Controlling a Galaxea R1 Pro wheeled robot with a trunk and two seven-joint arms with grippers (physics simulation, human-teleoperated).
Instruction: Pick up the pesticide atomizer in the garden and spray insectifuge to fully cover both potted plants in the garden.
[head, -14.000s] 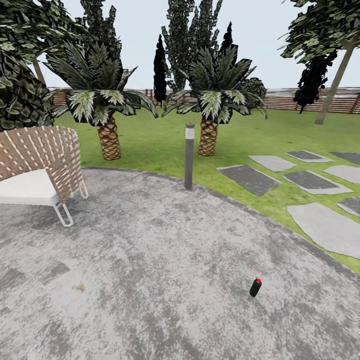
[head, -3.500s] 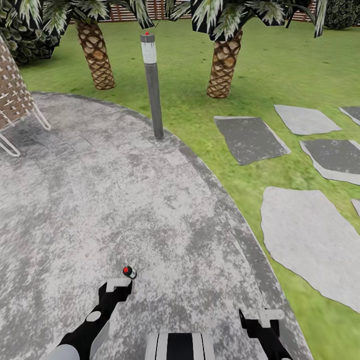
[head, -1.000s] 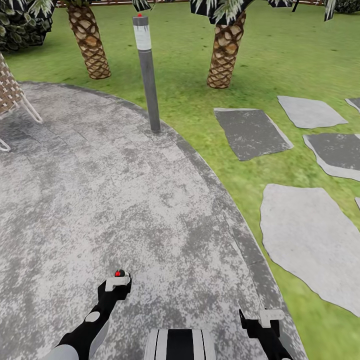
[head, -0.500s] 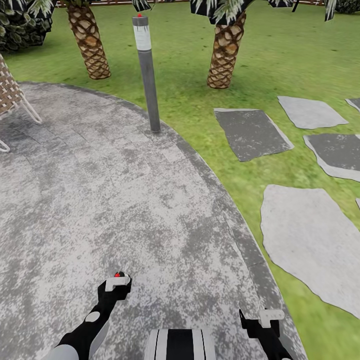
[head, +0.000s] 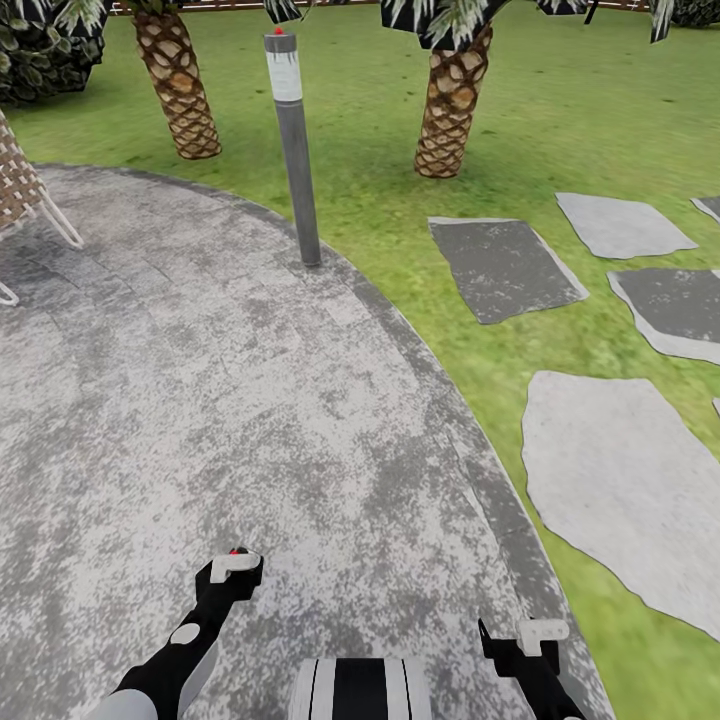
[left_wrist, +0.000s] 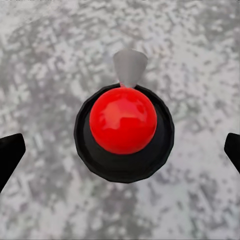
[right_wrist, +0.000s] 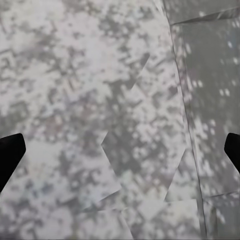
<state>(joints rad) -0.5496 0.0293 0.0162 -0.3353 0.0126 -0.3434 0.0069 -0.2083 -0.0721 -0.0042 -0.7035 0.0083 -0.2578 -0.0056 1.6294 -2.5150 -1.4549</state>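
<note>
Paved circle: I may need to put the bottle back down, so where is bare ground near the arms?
The paved circle is bare from the bollard light down to both arms, and between the left claw and right claw. The one occupied spot is under the left claw, where the pesticide atomizer stands. The chair crowds the far left edge.

I'm driving through a rendered garden: green lawn (head: 560, 110) wraps a mottled grey paved circle (head: 220, 400), with flat stepping stones (head: 610, 480) set into the grass. Two scaly palm trunks (head: 445, 110) rise beyond a grey bollard light (head: 295, 150), and a woven chair (head: 20, 190) sits at the paving's edge.
</note>
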